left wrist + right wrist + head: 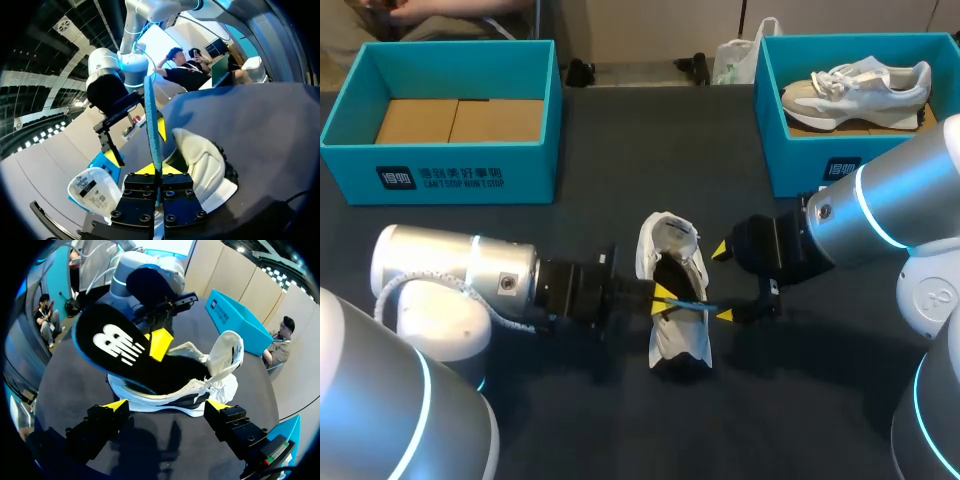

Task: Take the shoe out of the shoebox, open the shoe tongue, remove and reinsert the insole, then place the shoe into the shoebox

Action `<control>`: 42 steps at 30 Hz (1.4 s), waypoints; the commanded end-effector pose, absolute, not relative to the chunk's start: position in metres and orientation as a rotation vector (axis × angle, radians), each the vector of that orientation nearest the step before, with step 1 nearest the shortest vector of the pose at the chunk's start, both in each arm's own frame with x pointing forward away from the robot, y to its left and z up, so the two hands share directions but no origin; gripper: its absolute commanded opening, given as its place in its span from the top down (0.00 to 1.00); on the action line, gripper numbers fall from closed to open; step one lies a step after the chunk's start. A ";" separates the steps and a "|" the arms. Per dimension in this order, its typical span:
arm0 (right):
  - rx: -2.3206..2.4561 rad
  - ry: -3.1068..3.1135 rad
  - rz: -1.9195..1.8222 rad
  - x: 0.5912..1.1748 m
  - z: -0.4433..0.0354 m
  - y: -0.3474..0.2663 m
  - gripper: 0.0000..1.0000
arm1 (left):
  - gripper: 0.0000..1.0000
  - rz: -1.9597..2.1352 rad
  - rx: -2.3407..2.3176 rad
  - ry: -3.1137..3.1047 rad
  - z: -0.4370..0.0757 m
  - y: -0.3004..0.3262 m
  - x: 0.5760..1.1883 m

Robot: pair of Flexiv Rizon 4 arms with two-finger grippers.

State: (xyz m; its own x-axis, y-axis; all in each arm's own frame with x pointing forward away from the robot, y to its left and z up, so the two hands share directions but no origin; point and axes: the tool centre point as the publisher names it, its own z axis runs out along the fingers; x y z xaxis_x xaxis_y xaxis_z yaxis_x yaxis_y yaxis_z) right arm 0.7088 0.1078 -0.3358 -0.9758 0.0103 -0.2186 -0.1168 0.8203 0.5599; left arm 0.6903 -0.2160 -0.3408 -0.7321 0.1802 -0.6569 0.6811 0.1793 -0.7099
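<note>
the left end effector (156,170) pinches the thin insole (115,345) tight by its edge, over the white shoe (675,300). the shoe lies in the middle of the dark surface (520,420). the right end effector (167,407) is open wide near it. the insole is flat, black and bendy, with a blue rim. it could fold or miss the hole, because nothing holds the soft shoe.

The white shoe (670,245) lies mid-table, left gripper (663,298) at its 9 o'clock pinching the blue insole (692,304) on edge over the opening. Right gripper (722,283) at its 3 o'clock, fingers (720,250) spread wide, just beside the shoe. Up at 1 o'clock, a second shoe (855,85) rests in a teal shoebox (820,172).
</note>
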 end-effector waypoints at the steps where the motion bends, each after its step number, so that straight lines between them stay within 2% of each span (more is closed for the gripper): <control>1: -0.083 2.791 0.877 0.708 -0.336 0.108 0.00 | 1.00 -1.547 0.822 2.039 -0.350 -0.218 0.696; 16: -0.083 2.791 0.877 0.708 -0.336 0.108 0.00 | 1.00 -1.553 0.791 2.000 -0.345 -0.216 0.693; 18: -0.083 2.791 0.877 0.708 -0.336 0.108 0.00 | 0.93 -1.558 0.793 1.998 -0.343 -0.216 0.691; 20: -0.083 2.791 0.877 0.708 -0.336 0.108 0.00 | 0.76 -1.565 0.798 1.996 -0.340 -0.216 0.688; 21: -0.083 2.791 0.877 0.708 -0.336 0.108 0.00 | 0.72 -1.565 0.800 1.997 -0.339 -0.216 0.687; 23: -0.083 2.791 0.877 0.708 -0.336 0.108 0.00 | 0.71 -1.565 0.806 2.003 -0.338 -0.217 0.687; 30: -0.083 2.791 0.877 0.708 -0.336 0.108 0.00 | 0.76 -1.514 0.837 2.025 -0.332 -0.221 0.688; 32: -0.083 2.791 0.877 0.708 -0.336 0.108 0.00 | 0.83 -1.505 0.844 2.031 -0.334 -0.222 0.689; 33: -0.083 2.791 0.877 0.708 -0.336 0.108 0.00 | 0.92 -1.495 0.849 2.042 -0.335 -0.222 0.690; 35: -0.083 2.791 0.877 0.708 -0.336 0.108 0.00 | 1.00 -1.486 0.858 2.051 -0.337 -0.222 0.691; 42: -0.083 2.791 0.877 0.708 -0.336 0.108 0.00 | 1.00 -1.451 0.859 2.008 -0.341 -0.218 0.692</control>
